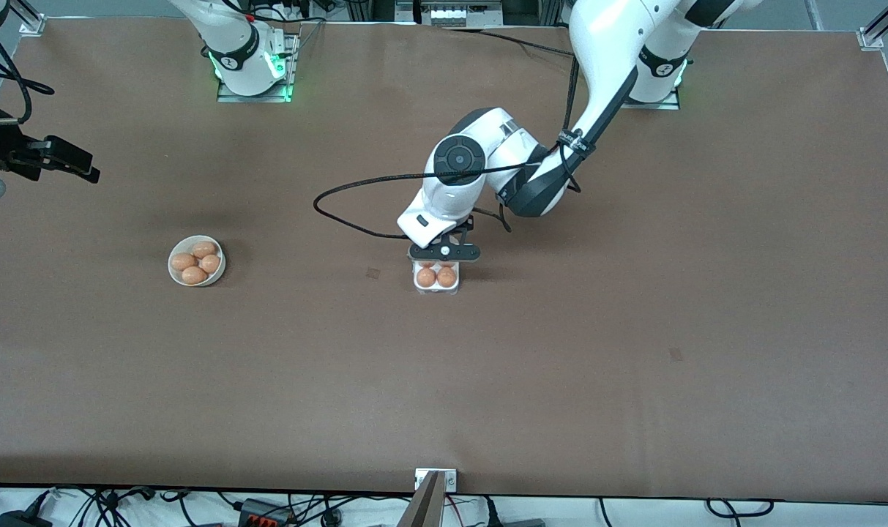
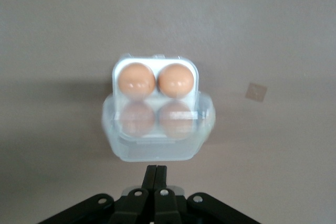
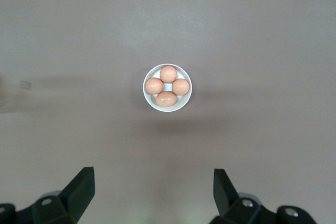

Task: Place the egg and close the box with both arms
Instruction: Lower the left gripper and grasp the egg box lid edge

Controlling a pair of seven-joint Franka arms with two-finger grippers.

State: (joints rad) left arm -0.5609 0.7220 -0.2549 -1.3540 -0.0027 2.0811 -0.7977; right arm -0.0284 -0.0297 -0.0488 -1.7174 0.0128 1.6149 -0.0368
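The wide brown table (image 1: pixel 634 329) spreads under me, bare cloth over most of it. My left arm (image 1: pixel 597 66), the big white jointed one with black bands and a looping black cable, rises from its base at the top of the front view and bends down over the middle of the table. My right arm (image 1: pixel 239 44) shows its white base and, at the left edge, its black gripper and wrist in the front view, and that arm waits. Next in size is the small square clear-plastic egg box (image 1: pixel 436 278) with its pale tray, sitting near the table's middle; two brown eggs (image 1: pixel 436 277) lie in the cells nearer the front camera. In my left wrist view the box's (image 2: pixel 156 108) transparent hinged lid (image 2: pixel 157 142) is not flat down: it stands partly raised over the two cells closest to my claw, and two more eggs show dimly through it. My left gripper (image 1: pixel 444 253) hangs just above the edge of the box that lies farther from the front camera, its black fingers (image 2: pixel 156 179) pressed tight together with nothing between them, and I cannot tell whether their tips touch the lid. Toward the right arm's end of the table, well apart from the box, sits a round white bowl (image 1: pixel 196 260) holding four brown eggs. My right gripper (image 3: pixel 155 184) hovers high with that bowl (image 3: pixel 167 87) in its sight, its two black fingers (image 3: pixel 81 187) spread wide and empty.
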